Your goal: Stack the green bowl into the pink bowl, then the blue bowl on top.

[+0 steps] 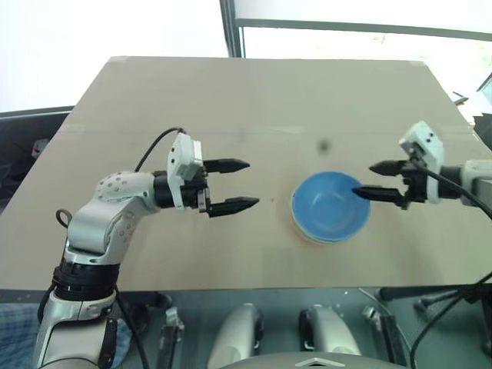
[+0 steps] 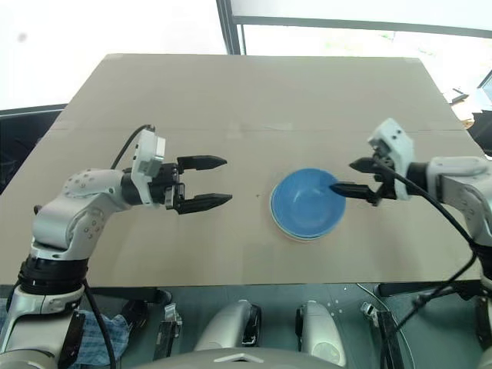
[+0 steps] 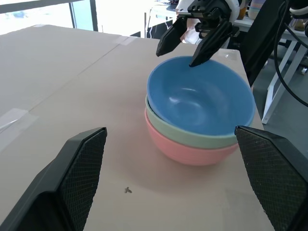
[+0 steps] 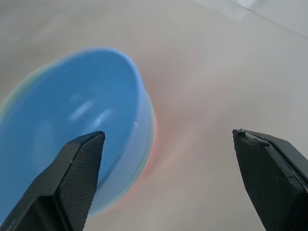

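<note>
Right wrist view is motion-blurred: blue bowl (image 4: 67, 134) has smeared rims and is cut by the frame edge at 9 o'clock. From the head views the green bowl (image 3: 192, 137) and pink bowl (image 3: 187, 154) are nearly hidden under it. Small speck (image 3: 127, 190) on the table (image 1: 231, 100), too small to identify.

The counter (image 1: 231, 100) lies bare over most of its top, so a gripper can pass freely across its far half and along its near edge. The one obstacle on it is the stack: the blue bowl (image 1: 330, 204) nested in the green bowl (image 3: 192, 134), nested in the pink bowl (image 3: 187, 151). The left gripper (image 1: 244, 184), jaws spread, hangs apart from the stack with bare counter between. The right gripper (image 1: 367, 180), jaws spread, crowds the stack's right rim, one fingertip over the blue bowl's edge.
</note>
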Robot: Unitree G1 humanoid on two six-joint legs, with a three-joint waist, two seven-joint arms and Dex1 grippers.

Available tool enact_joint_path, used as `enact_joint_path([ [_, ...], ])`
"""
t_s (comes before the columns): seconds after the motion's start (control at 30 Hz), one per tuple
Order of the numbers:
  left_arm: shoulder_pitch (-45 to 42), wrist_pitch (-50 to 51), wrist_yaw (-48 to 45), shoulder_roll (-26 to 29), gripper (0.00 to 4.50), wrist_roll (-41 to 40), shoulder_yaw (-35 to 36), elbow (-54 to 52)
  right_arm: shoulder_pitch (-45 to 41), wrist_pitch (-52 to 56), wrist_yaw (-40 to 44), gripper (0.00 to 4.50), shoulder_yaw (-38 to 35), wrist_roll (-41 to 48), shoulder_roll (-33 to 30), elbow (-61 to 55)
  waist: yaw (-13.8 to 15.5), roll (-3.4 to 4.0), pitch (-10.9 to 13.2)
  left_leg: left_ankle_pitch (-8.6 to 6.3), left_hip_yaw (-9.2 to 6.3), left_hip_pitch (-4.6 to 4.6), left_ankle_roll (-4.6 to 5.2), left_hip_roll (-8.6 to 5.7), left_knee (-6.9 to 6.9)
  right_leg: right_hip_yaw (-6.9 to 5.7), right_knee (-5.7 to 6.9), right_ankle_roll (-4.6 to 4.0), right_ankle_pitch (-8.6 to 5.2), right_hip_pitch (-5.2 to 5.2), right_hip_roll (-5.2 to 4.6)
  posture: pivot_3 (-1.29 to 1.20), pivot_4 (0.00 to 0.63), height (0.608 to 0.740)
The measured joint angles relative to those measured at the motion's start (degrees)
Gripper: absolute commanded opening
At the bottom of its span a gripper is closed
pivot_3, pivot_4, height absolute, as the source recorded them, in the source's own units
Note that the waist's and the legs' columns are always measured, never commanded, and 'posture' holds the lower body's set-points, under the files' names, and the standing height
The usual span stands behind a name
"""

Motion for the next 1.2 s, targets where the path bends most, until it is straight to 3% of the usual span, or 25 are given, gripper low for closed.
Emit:
enact_joint_path([
  [0.23, 5.05, 0.05, 5.12, 0.79, 4.50, -0.04, 3.53, -3.03, 16.56, -17.07, 7.53, 4.47, -13.84, 1.13, 1.81, -4.07, 0.24, 0.02, 0.01, -0.10, -0.01, 0.15, 0.17, 0.04, 0.24, -0.03, 0.10, 0.02, 0.00, 0.26, 0.04, 0.00, 0.150, 0.740],
  [0.43, 8.09, -0.44, 6.36, 2.07, 4.50, 1.06, 4.85, -3.88, 23.55, -26.19, 11.82, 4.47, -20.06, 0.39, 2.00, -2.42, 0.37, 0.00, 0.00, -0.15, -0.06, 0.24, 0.23, 0.07, 0.45, -0.07, 0.14, 0.01, -0.01, 0.44, 0.03, 0.00, 0.150, 0.740],
  [0.7, 9.06, -1.69, 6.52, 2.80, 4.50, 1.25, 5.70, -4.14, 28.36, -32.21, 16.08, 4.47, -24.86, 0.39, 2.01, 0.48, 0.33, 0.01, 0.00, -0.14, -0.07, 0.24, 0.21, 0.08, 0.47, -0.08, 0.13, 0.00, -0.01, 0.44, 0.03, 0.00, 0.150, 0.740],
  [1.2, 9.49, -4.24, 6.44, 2.80, 4.50, 3.17, 5.57, -4.42, 28.91, -34.49, 18.71, 4.47, -25.19, 1.69, 1.55, 1.59, 0.35, 0.01, 0.00, -0.18, -0.07, 0.23, 0.27, 0.09, 0.47, -0.08, 0.13, -0.01, -0.01, 0.44, 0.03, 0.00, 0.150, 0.740],
])
